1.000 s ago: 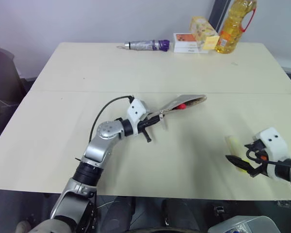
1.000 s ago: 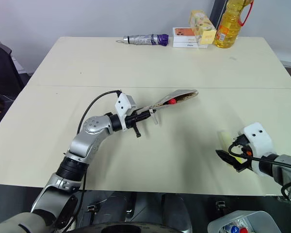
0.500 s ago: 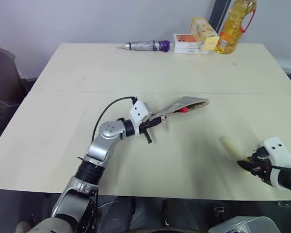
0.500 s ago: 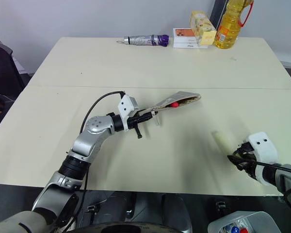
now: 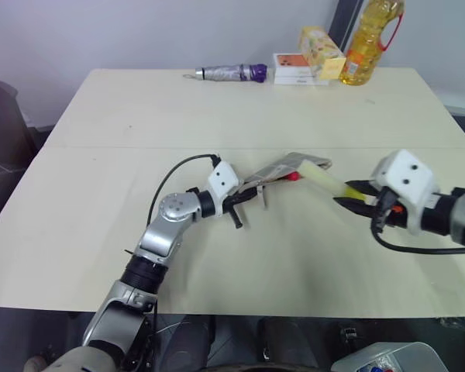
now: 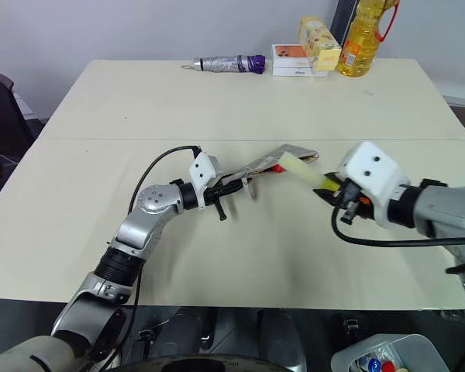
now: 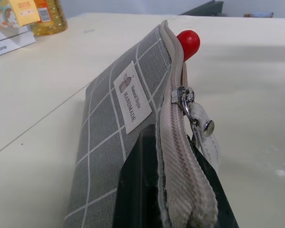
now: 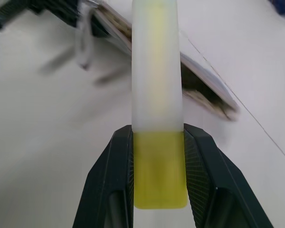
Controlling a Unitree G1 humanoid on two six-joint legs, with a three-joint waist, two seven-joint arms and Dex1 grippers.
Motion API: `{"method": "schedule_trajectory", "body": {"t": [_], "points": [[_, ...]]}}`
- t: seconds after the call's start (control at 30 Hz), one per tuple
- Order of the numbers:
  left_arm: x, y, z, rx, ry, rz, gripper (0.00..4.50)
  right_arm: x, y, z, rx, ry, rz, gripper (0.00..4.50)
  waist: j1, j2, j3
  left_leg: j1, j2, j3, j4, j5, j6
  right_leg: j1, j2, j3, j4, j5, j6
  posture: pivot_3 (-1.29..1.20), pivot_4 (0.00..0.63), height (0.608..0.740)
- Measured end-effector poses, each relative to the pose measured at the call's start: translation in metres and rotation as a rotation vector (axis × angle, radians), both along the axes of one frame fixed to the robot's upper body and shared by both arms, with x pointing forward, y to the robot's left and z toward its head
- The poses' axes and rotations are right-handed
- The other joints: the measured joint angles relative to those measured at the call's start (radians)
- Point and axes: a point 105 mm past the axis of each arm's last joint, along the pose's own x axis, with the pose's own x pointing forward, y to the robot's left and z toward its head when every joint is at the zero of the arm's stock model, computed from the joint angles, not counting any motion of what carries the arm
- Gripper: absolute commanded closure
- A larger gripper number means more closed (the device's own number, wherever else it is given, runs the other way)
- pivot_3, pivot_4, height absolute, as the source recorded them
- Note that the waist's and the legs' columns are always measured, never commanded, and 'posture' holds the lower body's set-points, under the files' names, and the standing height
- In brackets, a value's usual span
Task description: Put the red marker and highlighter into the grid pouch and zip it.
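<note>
Table (image 5: 101, 232): pale, bare here; pouch lies near its middle.
Grid pouch (image 7: 114, 123): grey, white grid, white label; mouth open, facing the right arm; long axis runs across the table.
Left gripper (image 5: 244, 203): clamped shut on the pouch's zipper end.
Right gripper (image 5: 360, 198): closed on the highlighter's yellow cap.
Highlighter (image 8: 156, 85): frosted barrel leads, tip just at the pouch mouth, at a clear angle to the pouch.
Red marker (image 7: 188, 42): red end pokes out of the mouth.
</note>
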Motion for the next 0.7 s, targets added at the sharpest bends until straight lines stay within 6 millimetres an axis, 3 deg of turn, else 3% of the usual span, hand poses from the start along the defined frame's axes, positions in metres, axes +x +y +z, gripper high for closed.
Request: {"method": "schedule_trajectory", "body": {"t": [0.2,0.7], "points": [[-0.001,-0.001,0.000,0.007,-0.008,0.002,4.50,0.004,0.019,-0.016,-0.024,0.056,0.063,3.64,0.001,0.000,0.000,0.000,0.000,0.000,0.000,0.000,0.000,0.000,0.000,0.000,0.000,0.000,0.000,0.00,0.150,0.740],[-0.004,0.004,0.000,0.016,-0.023,0.013,4.50,0.018,-0.001,-0.027,-0.074,0.079,-0.034,3.64,0.001,0.000,0.000,0.000,0.000,0.000,0.000,0.000,0.000,-0.001,0.000,0.000,0.000,0.000,0.000,0.00,0.150,0.740]]}}
